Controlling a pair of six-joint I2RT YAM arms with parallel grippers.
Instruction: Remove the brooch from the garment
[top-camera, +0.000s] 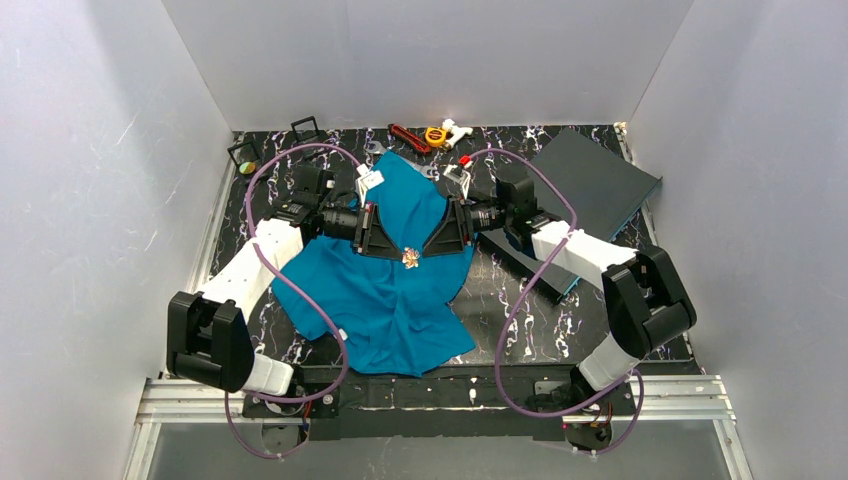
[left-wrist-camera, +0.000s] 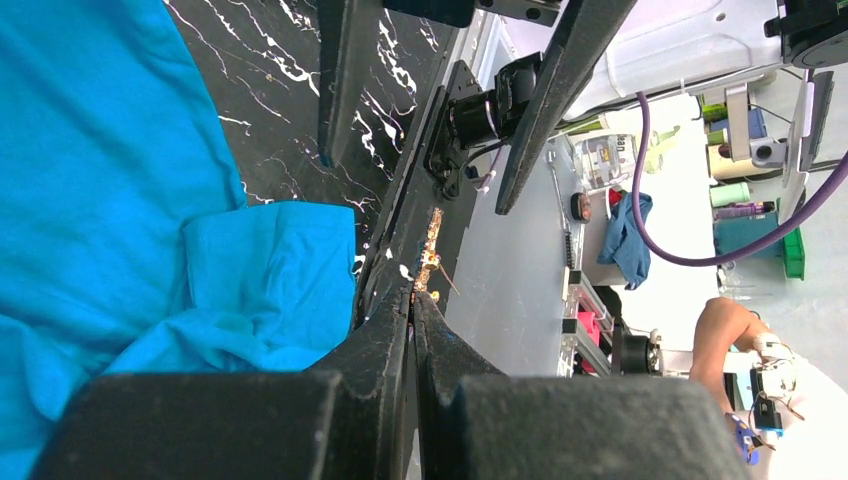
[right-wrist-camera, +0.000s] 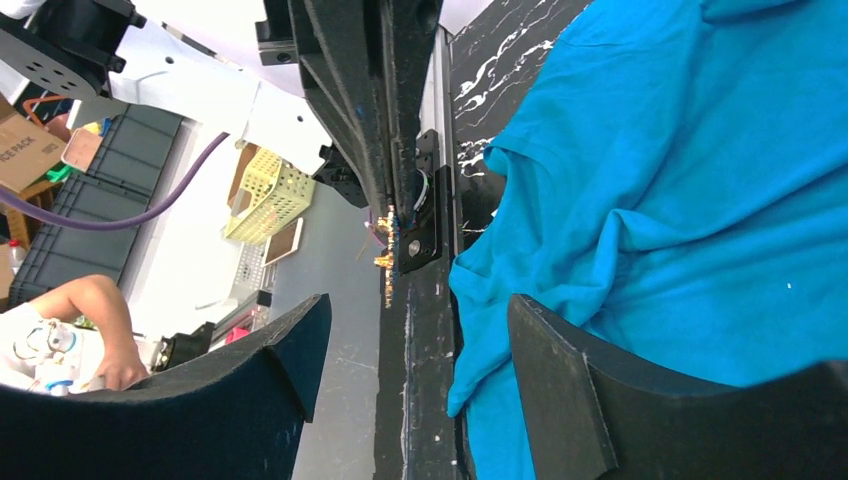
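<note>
Top external view: the shirt (top-camera: 390, 300) is spread over the middle of the table (top-camera: 480, 300), with the brooch (top-camera: 411, 258) above its centre, right where both arms meet. The left gripper (left-wrist-camera: 411, 305) is clamped tight on the brooch, which pokes out past its tips. The right gripper (right-wrist-camera: 418, 300) is spread wide, holding nothing. I can't tell if the pin's clear of the cloth.

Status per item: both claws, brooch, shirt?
left claw: shut on the brooch
right claw: open, holding nothing
brooch: pinched at the left claw's tips, seemingly clear of the cloth
garment: spread out, rumpled, not gripped
</note>
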